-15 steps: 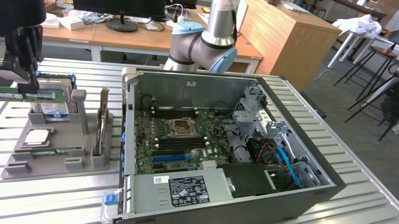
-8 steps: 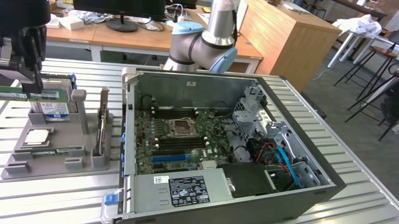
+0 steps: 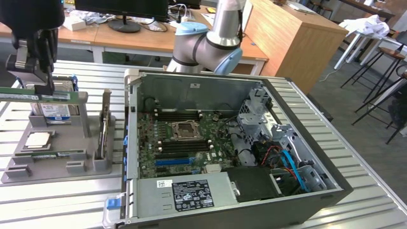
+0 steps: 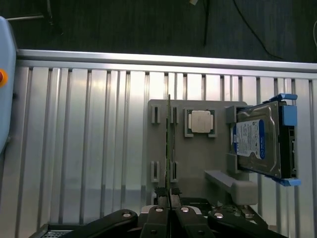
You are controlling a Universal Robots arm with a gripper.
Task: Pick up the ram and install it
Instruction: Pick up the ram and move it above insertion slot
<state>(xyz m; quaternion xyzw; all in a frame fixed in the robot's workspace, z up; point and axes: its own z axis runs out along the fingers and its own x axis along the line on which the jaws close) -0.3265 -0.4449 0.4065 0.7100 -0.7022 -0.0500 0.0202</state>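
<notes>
The ram (image 3: 64, 96) is a long green stick with a white label, held level in the air over the grey holder tray (image 3: 57, 160) at the exterior view's left. My gripper (image 3: 43, 89) is shut on its upper edge. In the wrist view the ram (image 4: 169, 148) appears edge-on as a thin line running out from between my gripper's (image 4: 169, 207) black fingers, above the slotted tray (image 4: 198, 163). The open computer case (image 3: 330, 191) lies to the exterior view's right, with dark memory slots (image 3: 181, 115) beside the processor socket (image 3: 184, 129).
A silver hard drive (image 3: 56, 112) with a blue-white label stands at the tray's back and a square silver processor chip (image 3: 38, 139) lies on it. A thin card (image 3: 106, 119) stands upright at the tray's edge nearest the case. All rest on a ribbed metal table (image 3: 64, 200).
</notes>
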